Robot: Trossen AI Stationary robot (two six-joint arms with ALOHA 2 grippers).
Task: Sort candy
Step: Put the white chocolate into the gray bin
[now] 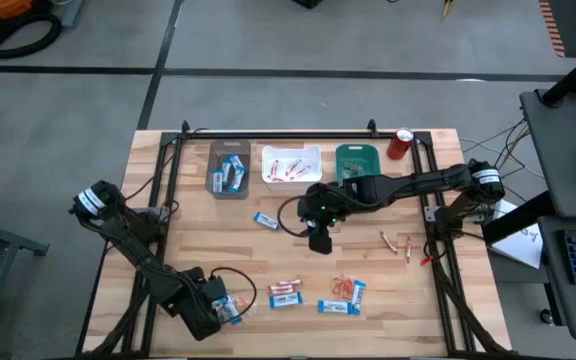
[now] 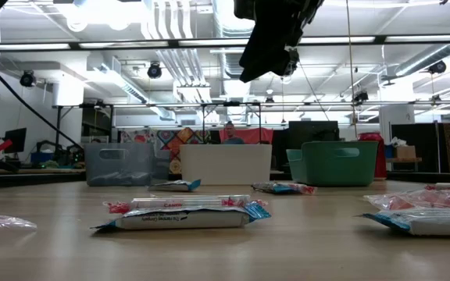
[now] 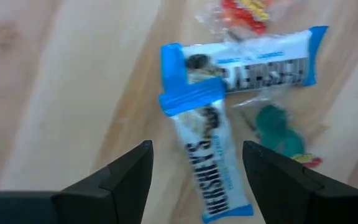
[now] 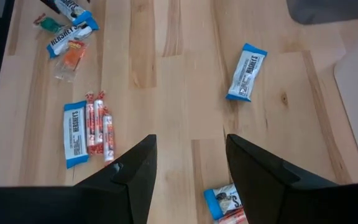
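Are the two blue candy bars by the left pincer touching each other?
Touching. The left wrist view shows one blue bar with its end lying over the other blue bar.

Overhead view looks straight down; low view grazes the table (image 1: 208,235); wrist views look down close.

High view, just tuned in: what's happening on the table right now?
Candy sorting, part done. The left hand, open, hangs over two crossed blue bars at the table's near left corner, nothing gripped. The right hand, also open and empty, is raised mid-table. The grey bin and white bin hold some candy; more bars lie loose on the table.
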